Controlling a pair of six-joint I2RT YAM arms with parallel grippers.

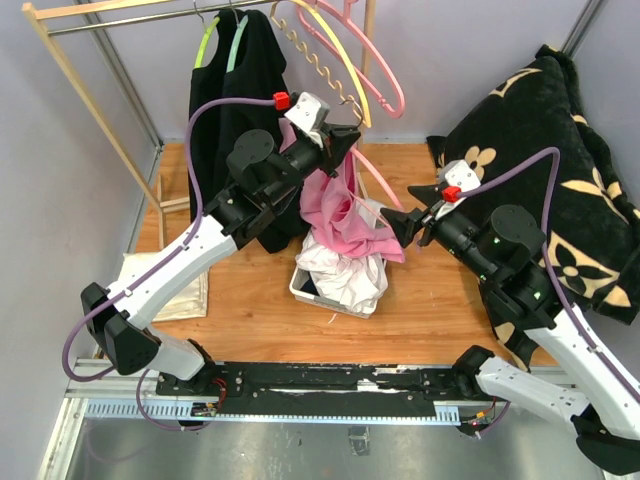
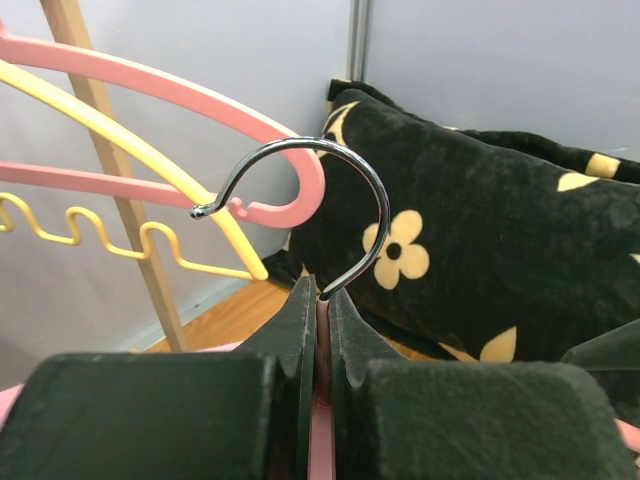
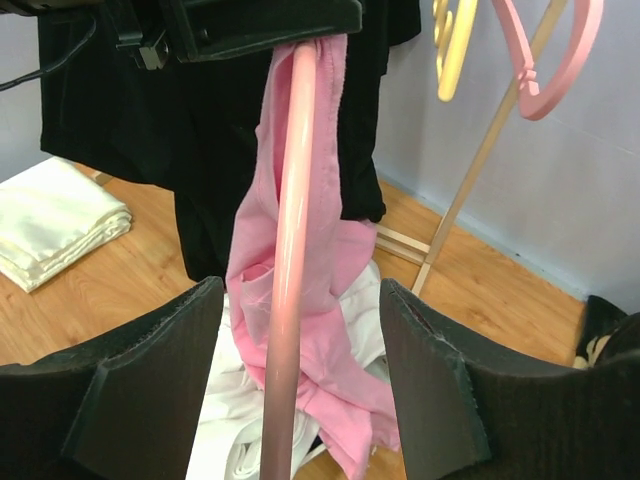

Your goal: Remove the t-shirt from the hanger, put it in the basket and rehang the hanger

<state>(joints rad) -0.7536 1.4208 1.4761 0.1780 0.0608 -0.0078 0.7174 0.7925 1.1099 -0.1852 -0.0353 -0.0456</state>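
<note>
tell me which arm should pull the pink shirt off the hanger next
Left. The left gripper is shut on the hanger at its neck, holding it up; the right gripper is open, facing the pink t-shirt, about to take over the hanger by its bare arm.

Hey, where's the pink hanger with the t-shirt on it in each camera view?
Top external: pink hanger at centre, slanting down-right from the left pincer.
Left wrist: pink hanger at bottom centre, clamped in that pincer, its metal hook above.
Right wrist: pink hanger is the vertical bar through the middle.
Shared landmark: the yellow hanger.
</note>
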